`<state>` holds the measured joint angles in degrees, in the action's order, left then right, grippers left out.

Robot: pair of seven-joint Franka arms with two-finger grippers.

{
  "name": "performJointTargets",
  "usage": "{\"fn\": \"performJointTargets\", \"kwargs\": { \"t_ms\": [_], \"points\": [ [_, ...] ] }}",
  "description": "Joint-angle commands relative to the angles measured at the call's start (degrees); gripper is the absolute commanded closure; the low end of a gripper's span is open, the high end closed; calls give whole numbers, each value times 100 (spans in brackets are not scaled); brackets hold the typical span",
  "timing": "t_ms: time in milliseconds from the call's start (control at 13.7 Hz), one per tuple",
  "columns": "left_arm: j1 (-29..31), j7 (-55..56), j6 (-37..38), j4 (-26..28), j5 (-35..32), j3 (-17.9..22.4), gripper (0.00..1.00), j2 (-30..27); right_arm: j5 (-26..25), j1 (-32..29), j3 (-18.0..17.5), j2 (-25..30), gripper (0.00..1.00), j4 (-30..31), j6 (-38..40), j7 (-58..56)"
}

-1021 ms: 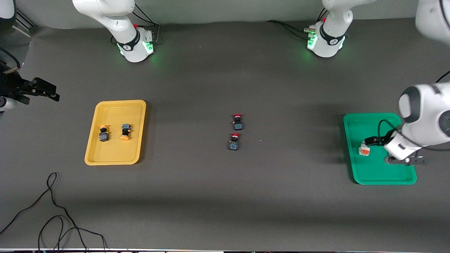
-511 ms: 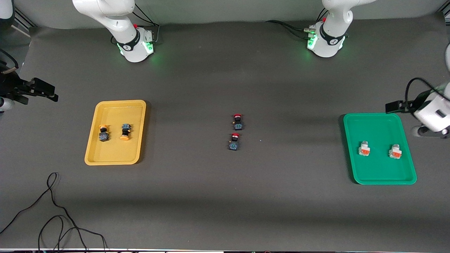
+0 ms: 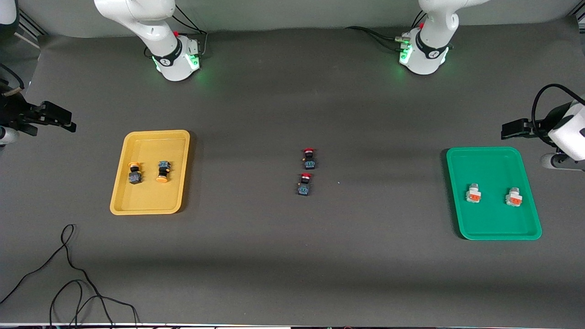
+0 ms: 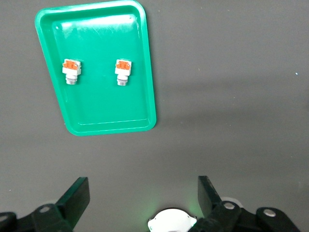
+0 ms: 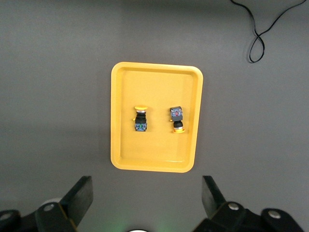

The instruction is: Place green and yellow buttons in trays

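The yellow tray (image 3: 155, 146) (image 5: 154, 145) holds two yellow-capped buttons (image 3: 134, 173) (image 3: 162, 171) lying side by side. The green tray (image 3: 493, 169) (image 4: 101, 106) holds two white-grey buttons with orange patches (image 3: 473, 193) (image 3: 513, 197). My left gripper (image 4: 142, 186) hangs open and empty, high over the table beside the green tray at the left arm's end. My right gripper (image 5: 147, 186) is also open and empty, high over the table beside the yellow tray at the right arm's end.
Two red-capped black switches (image 3: 309, 158) (image 3: 304, 184) lie mid-table between the trays. A black cable (image 3: 68, 274) loops on the table nearer the front camera than the yellow tray. The arm bases (image 3: 176, 59) (image 3: 425, 55) stand along the back edge.
My left gripper has lifted off the green tray and drawn back toward the table's end, leaving a second white-grey button in the tray. The right arm has hardly moved.
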<state>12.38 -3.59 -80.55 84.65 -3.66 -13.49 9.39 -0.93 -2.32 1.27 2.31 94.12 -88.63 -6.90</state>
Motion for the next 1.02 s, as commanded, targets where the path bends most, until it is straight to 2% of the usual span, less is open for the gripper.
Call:
{"fn": "performJointTargets", "kwargs": {
  "t_ms": [0,365,438,657,803,948],
  "points": [
    [-34,42,206,-168,58,-31,0,80,84,38,40,-3,0,-43,56,101],
    [-52,60,242,-142,58,-216,0,37,84,38,49,-3,0,-43,65,83],
    [-304,60,224,-142,41,-120,0,1,84,47,40,-3,0,-43,65,92],
    [-1621,51,172,-142,58,1222,0,-60,84,47,40,-3,0,-43,65,92],
    [-1748,-19,-143,32,67,1366,1,-200,84,47,40,-3,0,-43,65,92],
    [-1739,-28,-801,576,294,1366,0,-525,76,47,40,-3,0,-43,65,83]
  ]
}}
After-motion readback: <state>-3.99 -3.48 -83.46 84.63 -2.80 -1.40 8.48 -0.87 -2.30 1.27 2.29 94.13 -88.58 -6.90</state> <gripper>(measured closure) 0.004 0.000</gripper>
